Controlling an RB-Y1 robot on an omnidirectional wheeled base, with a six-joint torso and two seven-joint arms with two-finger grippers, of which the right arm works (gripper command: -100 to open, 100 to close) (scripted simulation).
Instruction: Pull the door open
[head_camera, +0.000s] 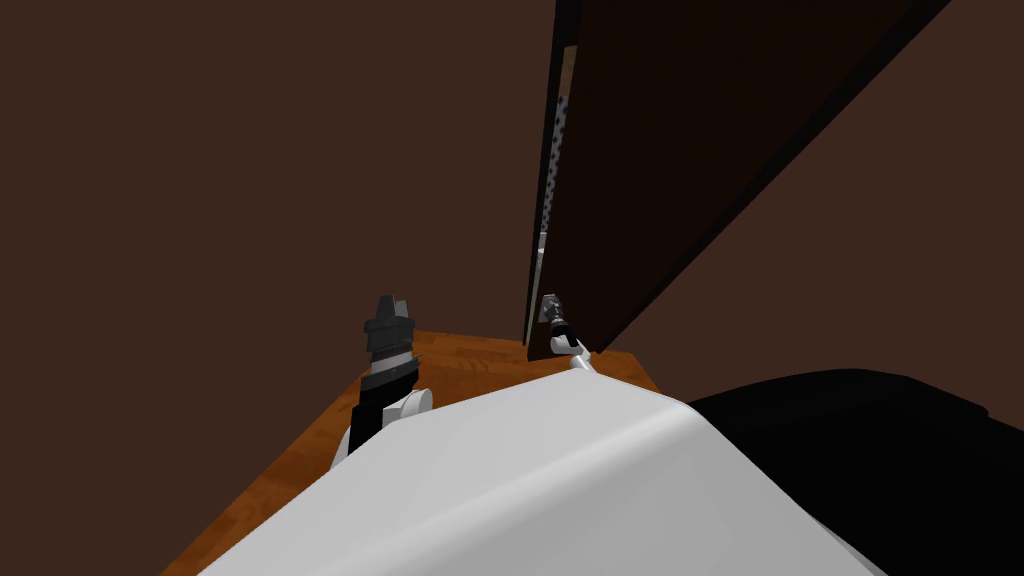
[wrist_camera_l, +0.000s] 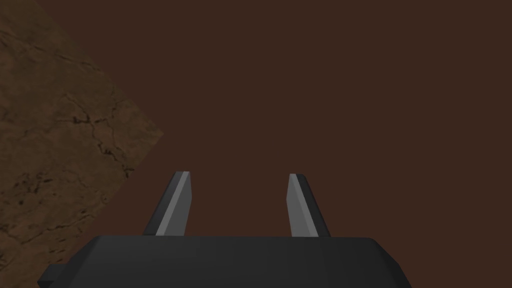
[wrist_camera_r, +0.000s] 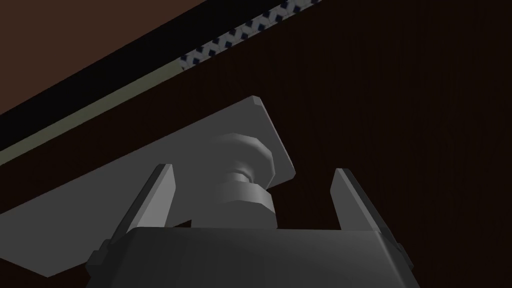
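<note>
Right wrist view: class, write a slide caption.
Open right gripper straddles the grey knob on the dark door, slightly ajar.

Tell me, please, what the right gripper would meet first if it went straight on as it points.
The grey door knob: it sits between the open fingers of the right gripper, so its body would likely touch it almost at once. Behind come the grey plate and the dark door.

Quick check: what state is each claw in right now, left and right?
Left claw: open, holding nothing.
Right claw: open, straddling the grey door knob, not gripping it.
</note>
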